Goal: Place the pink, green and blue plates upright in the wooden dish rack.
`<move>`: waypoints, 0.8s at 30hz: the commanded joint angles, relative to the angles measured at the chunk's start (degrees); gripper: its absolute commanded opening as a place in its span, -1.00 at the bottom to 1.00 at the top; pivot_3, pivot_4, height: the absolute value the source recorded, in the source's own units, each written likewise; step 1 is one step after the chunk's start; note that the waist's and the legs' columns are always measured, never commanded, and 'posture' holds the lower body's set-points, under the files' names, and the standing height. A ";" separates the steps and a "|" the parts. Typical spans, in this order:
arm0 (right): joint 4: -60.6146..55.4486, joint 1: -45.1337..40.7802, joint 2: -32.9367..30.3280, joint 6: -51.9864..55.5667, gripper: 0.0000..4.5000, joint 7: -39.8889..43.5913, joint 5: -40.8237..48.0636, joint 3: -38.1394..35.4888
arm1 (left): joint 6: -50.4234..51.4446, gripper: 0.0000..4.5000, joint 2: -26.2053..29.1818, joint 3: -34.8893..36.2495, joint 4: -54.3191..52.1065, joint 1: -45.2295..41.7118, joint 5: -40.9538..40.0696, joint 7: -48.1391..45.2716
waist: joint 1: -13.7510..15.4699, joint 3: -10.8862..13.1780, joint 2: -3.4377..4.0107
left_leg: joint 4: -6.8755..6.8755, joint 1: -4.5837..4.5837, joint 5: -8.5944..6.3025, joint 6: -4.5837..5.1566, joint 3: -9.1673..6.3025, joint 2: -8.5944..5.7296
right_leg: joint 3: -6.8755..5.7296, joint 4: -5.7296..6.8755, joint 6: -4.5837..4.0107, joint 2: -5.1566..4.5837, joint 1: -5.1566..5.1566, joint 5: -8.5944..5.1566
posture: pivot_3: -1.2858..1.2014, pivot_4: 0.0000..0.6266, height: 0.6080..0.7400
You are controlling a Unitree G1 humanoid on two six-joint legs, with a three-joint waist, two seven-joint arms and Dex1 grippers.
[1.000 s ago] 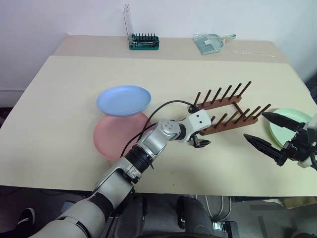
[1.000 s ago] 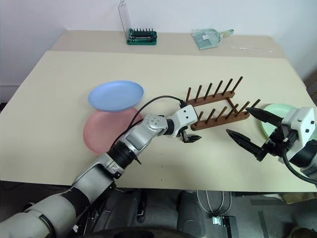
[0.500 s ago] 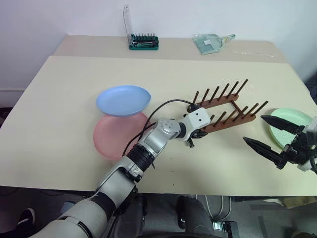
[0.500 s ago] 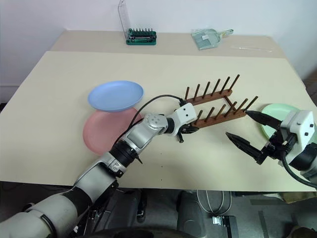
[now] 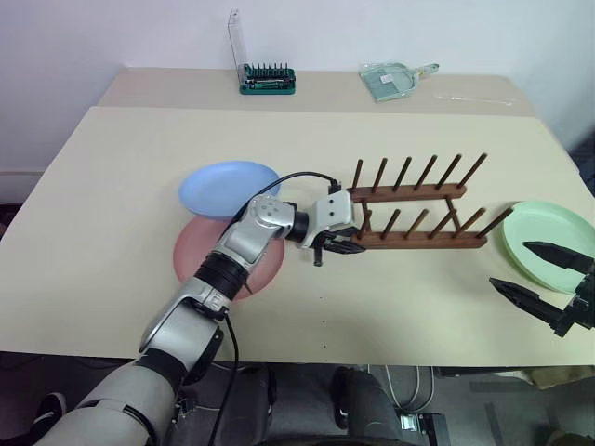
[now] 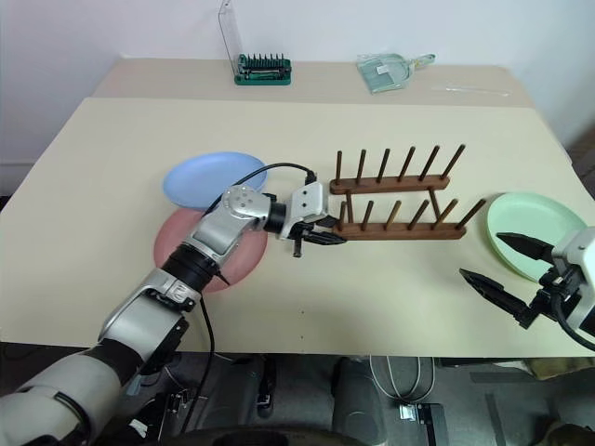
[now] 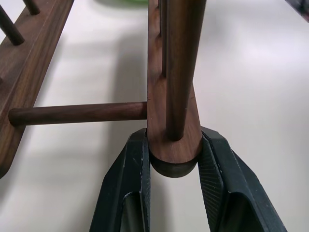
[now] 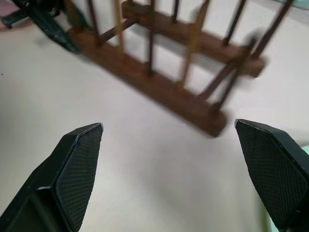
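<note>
So the wooden dish rack (image 5: 416, 216) got swung around since a second ago: it sat angled across the surface (image 5: 112, 204), now it runs nearly straight, and the left gripper (image 5: 337, 247), jaws clamped on the near rail's end, has pulled back toward the pink plate (image 5: 200, 263) and blue plate (image 5: 223, 187) behind it. The right gripper (image 5: 544, 276) has backed off, jaws wide apart, hovering at the green plate (image 5: 548, 229), well clear of the rack. The left wrist view shows both fingers (image 7: 126, 188) pinching the rail's rounded tip, which the head views can't resolve.
</note>
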 commanded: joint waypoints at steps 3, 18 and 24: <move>-1.68 -1.25 -0.58 0.75 1.00 -0.19 1.49 -1.81 | -4.55 -0.67 -1.83 0.47 3.99 -1.94 1.14 -0.31 | 0.21 0.01 -0.01 | 0.06 -0.10 -0.01 0.02 -0.02 -0.02 | -0.02 -0.03 0.03 -0.02 0.00 0.02 | 0.03 -0.52 0.76; -2.99 -4.69 -0.77 1.94 1.00 -0.28 2.16 0.88 | -2.45 0.99 -4.05 3.31 7.14 -4.23 1.88 2.11 | -0.03 0.00 -0.01 | 0.06 -0.09 -0.02 0.04 -0.02 -0.02 | -0.02 -0.01 0.06 -0.01 -0.02 0.03 | 0.03 -0.52 0.76; -3.56 -6.06 -0.30 6.36 1.00 1.06 8.06 3.17 | 18.35 0.99 0.51 7.45 -9.48 -3.90 -6.31 -4.37 | -0.11 0.01 -0.01 | 0.06 -0.10 -0.02 0.04 -0.03 -0.01 | -0.02 0.03 0.06 -0.01 -0.03 0.03 | 0.03 -0.52 0.76</move>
